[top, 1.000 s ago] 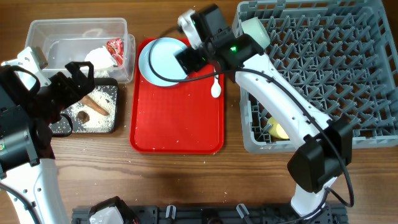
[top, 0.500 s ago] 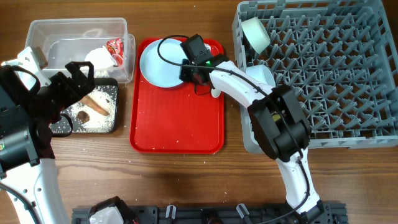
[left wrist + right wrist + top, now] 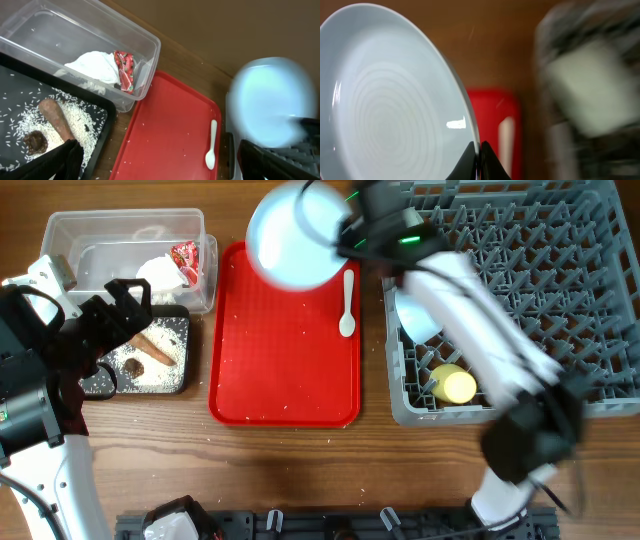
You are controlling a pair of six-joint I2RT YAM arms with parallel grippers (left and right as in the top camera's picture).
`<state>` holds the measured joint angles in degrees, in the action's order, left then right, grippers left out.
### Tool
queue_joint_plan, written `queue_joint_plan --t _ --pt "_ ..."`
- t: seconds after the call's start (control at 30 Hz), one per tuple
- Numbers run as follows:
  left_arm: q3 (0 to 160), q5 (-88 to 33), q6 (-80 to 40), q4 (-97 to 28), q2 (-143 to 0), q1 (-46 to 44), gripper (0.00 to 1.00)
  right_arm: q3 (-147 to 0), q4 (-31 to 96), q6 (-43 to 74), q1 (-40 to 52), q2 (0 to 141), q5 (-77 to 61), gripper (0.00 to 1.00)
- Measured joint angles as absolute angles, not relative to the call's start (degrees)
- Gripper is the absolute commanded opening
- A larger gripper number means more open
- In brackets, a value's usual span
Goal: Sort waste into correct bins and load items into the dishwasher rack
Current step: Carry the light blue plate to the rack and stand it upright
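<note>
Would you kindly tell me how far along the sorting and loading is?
Done: tissue and wrapper are in the clear tub, scraps in the black tray, a cup and bowl in the rack. In hand: the right jaws hold the plate, raised. Left: the spoon on the red tray.

I note the plate (image 3: 293, 238), blurred, over the red tray's (image 3: 280, 370) far end. The white spoon (image 3: 347, 305) lies along that tray's right side. The rack (image 3: 520, 290) stands right of it.

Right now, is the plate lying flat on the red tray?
No, the right claw pinches the plate by its rim, face up and somewhat tilted.
</note>
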<state>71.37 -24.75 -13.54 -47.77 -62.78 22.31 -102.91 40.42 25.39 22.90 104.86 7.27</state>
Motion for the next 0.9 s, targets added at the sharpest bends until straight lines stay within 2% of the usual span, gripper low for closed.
queue_joint_plan --t 0.13,0.23,0.37,0.5,0.7,0.77,0.8,0.83,0.87,0.9 --pt "71.4 -24.8 -13.5 -47.8 -62.8 22.3 1.00 -105.2 44.7 9.5 12.3 91.2 22.5 0.04" --pt "71.4 -24.8 -13.6 -47.8 -62.8 22.3 1.00 -103.0 44.1 -5.7 5.1 93.9 27.9 0.04" --pt "71.4 -24.8 -13.5 -47.8 -62.8 22.3 1.00 -101.8 40.9 -16.7 2.8 100.3 33.9 0.04" --pt "71.4 -24.8 -13.5 -47.8 -62.8 22.3 1.00 -101.7 39.9 -22.6 2.9 105.0 36.9 0.04" --pt "71.4 -24.8 -13.5 -47.8 -62.8 22.3 1.00 -101.7 40.0 -24.4 3.6 111.0 38.9 0.04" --pt "71.4 -24.8 -13.5 -47.8 -62.8 22.3 1.00 -101.7 39.8 -24.7 5.0 111.1 38.9 0.08" --pt "71.4 -24.8 -13.5 -47.8 -62.8 22.3 1.00 -101.7 39.8 -24.8 5.9 111.1 38.9 0.26" --pt "71.4 -24.8 -13.5 -47.8 -62.8 22.3 1.00 -101.7 39.8 -25.0 6.9 111.1 38.9 0.63" --pt "71.4 -24.8 -13.5 -47.8 -62.8 22.3 1.00 -101.7 39.7 -25.0 8.1 111.1 38.9 0.79" --pt "71.4 -24.8 -13.5 -47.8 -62.8 22.3 1.00 -101.7 39.7 -25.2 8.6 111.1 38.9 0.85"
